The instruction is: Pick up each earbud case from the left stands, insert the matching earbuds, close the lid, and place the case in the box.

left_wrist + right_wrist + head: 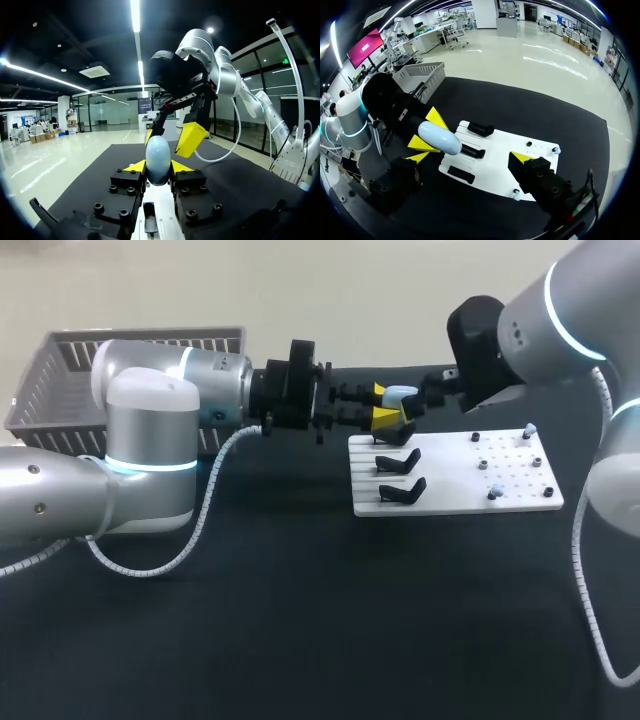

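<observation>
The left gripper is clamped on the pale blue earbud case, up in the air at upper middle of the frame, just past the white board. The right gripper meets it there, fingers spread apart.

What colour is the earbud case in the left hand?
Earbud case: pale blue, glossy. Best in the left wrist view, held in the left hand.

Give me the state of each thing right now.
Left gripper: shut on case.
Right gripper: open, by the case.
Case: lid shut, held off the board.
Stands: all three empty.
Earbuds: two on the board's pegs.
</observation>
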`<action>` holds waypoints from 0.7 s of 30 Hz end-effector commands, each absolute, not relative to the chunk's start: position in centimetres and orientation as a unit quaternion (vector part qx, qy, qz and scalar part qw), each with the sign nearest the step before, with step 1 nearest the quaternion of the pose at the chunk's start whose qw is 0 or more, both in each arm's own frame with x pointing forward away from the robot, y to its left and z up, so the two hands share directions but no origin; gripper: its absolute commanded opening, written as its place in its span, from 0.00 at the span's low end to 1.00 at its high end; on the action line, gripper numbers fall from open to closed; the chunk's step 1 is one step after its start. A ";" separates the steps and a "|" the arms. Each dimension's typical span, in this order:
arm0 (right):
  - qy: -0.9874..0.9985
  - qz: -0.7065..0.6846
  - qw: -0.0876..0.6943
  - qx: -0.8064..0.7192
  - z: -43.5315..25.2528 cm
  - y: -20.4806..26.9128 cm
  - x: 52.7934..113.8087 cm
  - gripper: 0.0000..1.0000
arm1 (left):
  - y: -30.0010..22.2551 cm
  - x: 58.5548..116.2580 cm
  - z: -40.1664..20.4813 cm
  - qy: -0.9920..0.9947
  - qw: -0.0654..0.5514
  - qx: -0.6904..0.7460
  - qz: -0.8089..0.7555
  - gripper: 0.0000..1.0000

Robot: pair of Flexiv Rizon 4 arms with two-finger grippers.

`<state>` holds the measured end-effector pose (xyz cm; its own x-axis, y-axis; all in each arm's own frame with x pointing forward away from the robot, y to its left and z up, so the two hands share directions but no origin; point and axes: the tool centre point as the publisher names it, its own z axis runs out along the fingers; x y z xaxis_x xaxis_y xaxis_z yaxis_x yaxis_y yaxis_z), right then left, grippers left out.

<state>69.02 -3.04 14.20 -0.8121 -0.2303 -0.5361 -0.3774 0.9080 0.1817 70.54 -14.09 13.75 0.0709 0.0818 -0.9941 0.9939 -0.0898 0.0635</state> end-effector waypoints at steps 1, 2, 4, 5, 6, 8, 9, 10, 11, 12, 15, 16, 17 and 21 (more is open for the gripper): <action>0.941 0.141 0.262 -0.160 14.1 -3.0 69.3 1.00 | -14.1 70.6 13.7 0.481 0.474 0.558 -0.482 0.00; 0.941 0.141 0.263 -0.160 14.1 -3.0 69.4 1.00 | -14.1 70.6 13.7 0.481 0.474 0.558 -0.482 0.00; 0.941 0.141 0.263 -0.159 14.1 -3.0 69.5 1.00 | -14.1 70.6 13.7 0.481 0.474 0.558 -0.482 0.00; 0.941 0.142 0.264 -0.158 14.2 -3.0 69.6 1.00 | -14.1 70.6 13.7 0.481 0.474 0.558 -0.482 0.00; 0.940 0.143 0.266 -0.157 14.2 -3.0 69.6 1.00 | -14.1 70.6 13.7 0.481 0.474 0.558 -0.482 0.00; 0.940 0.144 0.267 -0.156 14.4 -3.0 69.7 1.00 | -14.1 70.6 13.7 0.481 0.474 0.558 -0.482 0.00; 0.940 0.145 0.268 -0.156 14.4 -3.0 69.7 1.00 | -14.1 70.6 13.7 0.481 0.474 0.558 -0.482 0.00; 0.939 0.148 0.271 -0.154 14.5 -3.1 69.8 1.00 | -14.1 70.6 13.7 0.481 0.474 0.558 -0.482 0.00; 0.937 0.150 0.275 -0.153 14.6 -3.1 69.9 1.00 | -14.1 70.6 13.7 0.481 0.474 0.558 -0.482 0.00; 0.937 0.149 0.277 -0.152 14.7 -3.2 69.9 1.00 | -14.1 70.6 13.7 0.481 0.474 0.558 -0.482 0.00; 0.937 0.150 0.280 -0.148 15.0 -3.4 70.3 1.00 | -14.1 70.6 13.7 0.481 0.474 0.558 -0.482 0.00; 0.935 0.150 0.285 -0.147 15.2 -3.4 70.4 1.00 | -14.1 70.6 13.7 0.481 0.474 0.558 -0.482 0.00; 0.934 0.152 0.289 -0.146 15.5 -3.4 70.4 1.00 | -14.1 70.6 13.7 0.481 0.474 0.558 -0.482 0.00; 0.928 0.148 0.308 -0.148 16.5 -3.5 70.4 1.00 | -14.1 70.6 13.7 0.481 0.474 0.558 -0.482 0.00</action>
<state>71.09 -3.34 16.33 -0.7849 -0.1969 -0.5875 -0.3781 0.9033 0.2025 70.54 -14.09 13.75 0.0709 0.0816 -0.9941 0.9939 -0.0899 0.0635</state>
